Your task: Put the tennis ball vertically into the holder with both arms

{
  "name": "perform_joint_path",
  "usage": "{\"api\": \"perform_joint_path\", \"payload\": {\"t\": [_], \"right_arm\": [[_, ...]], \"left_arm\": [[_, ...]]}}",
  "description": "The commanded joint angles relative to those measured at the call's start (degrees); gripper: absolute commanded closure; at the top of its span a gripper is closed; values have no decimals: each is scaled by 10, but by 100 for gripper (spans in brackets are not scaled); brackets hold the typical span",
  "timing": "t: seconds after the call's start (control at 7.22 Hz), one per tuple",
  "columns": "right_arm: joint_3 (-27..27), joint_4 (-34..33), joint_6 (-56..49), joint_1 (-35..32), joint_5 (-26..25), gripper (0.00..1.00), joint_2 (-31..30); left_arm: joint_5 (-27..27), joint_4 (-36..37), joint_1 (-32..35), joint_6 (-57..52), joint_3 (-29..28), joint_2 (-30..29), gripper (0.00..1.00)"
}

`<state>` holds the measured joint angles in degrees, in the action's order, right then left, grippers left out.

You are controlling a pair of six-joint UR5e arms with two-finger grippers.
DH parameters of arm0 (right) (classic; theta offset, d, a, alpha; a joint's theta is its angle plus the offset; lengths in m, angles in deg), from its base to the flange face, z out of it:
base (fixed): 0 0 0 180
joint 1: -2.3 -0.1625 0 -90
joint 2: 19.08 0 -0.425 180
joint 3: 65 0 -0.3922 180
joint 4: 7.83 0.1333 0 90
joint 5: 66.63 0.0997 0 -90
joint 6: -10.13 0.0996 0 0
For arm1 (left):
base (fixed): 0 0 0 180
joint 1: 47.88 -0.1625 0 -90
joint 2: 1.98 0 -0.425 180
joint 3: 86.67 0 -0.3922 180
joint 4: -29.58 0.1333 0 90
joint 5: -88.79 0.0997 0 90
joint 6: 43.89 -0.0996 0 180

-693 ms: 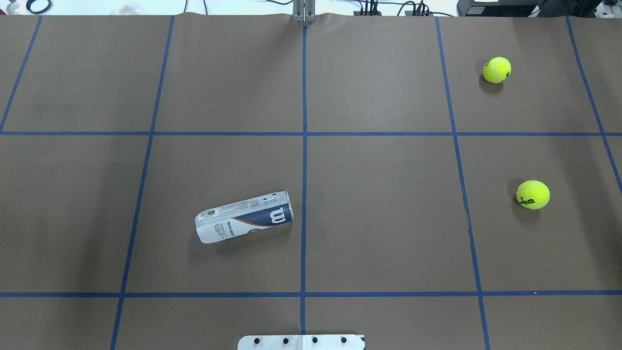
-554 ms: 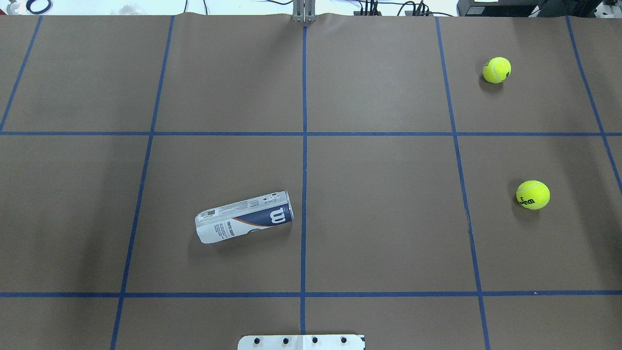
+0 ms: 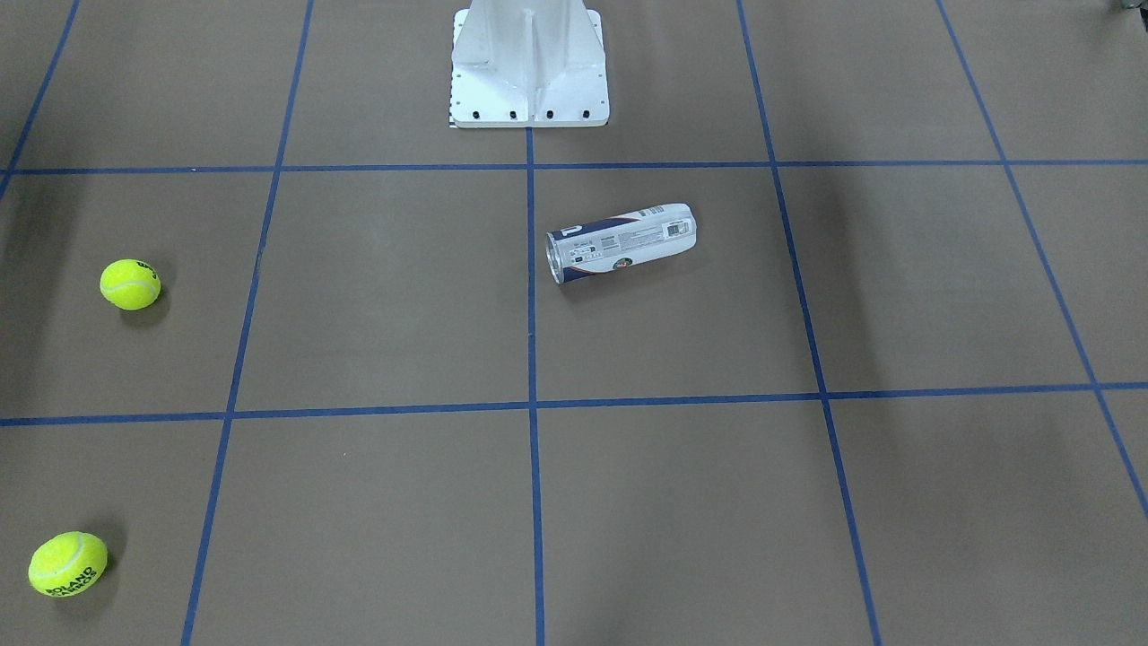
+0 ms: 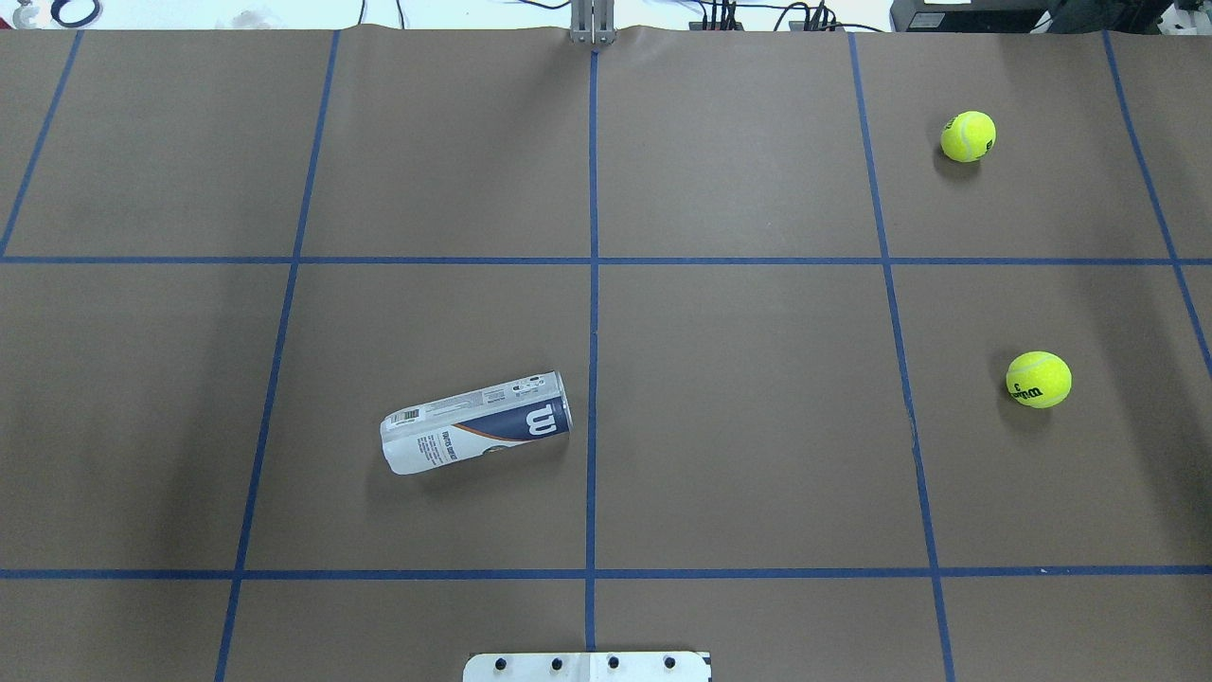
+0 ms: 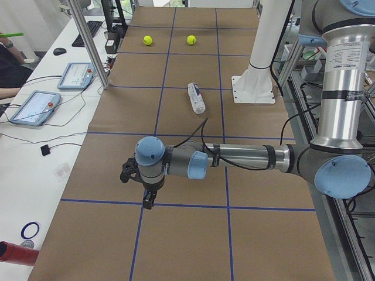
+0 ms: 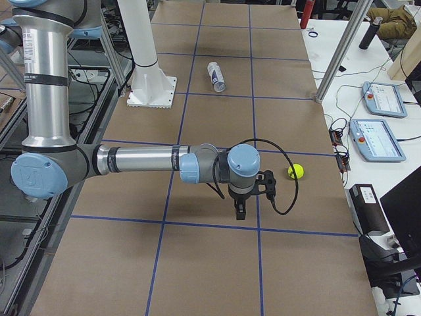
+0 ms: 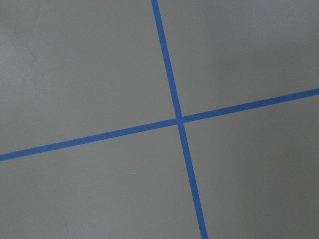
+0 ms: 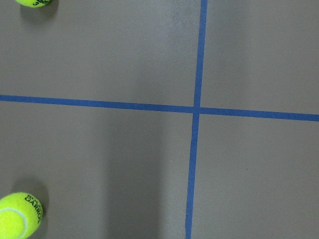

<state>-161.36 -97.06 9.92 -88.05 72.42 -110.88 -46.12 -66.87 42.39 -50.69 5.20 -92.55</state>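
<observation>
The holder [image 4: 476, 423] lies on its side on the brown table, left of the centre line, its open metal-rimmed end toward the centre; it also shows in the front view [image 3: 621, 241]. Two yellow tennis balls sit on the right side, one far [image 4: 968, 136] and one nearer [image 4: 1039, 380]. Both arms show only in the side views. My left gripper [image 5: 149, 204] hangs over the table's left end, far from the holder. My right gripper [image 6: 240, 214] hangs over the right end, beside a ball [image 6: 297, 171]. I cannot tell if either is open or shut.
The white robot base [image 4: 587, 666] stands at the near middle edge. Blue tape lines [image 4: 593, 284] divide the table into squares. Tablets and cables lie on side tables [image 5: 35, 107] beyond the far edge. The right wrist view shows two balls [image 8: 17, 215].
</observation>
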Motion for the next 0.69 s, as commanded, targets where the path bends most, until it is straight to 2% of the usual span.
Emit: {"api": "perform_joint_path", "payload": {"t": [0.0,0.14,0.28,0.42,0.55], "right_arm": [[-9,-1,1,0,1,1,1],[-8,-1,1,0,1,1,1],[-9,-1,1,0,3,1,2],[-14,-1,0,0,16,1,2],[-25,-1,1,0,31,1,-1]], "left_arm": [[-3,-16,0,-2,39,-3,0],[-3,-50,-1,15,52,-3,0],[5,-51,-37,18,86,-23,0],[19,-48,-80,16,87,-69,0],[62,-51,-117,11,101,-98,0]]}}
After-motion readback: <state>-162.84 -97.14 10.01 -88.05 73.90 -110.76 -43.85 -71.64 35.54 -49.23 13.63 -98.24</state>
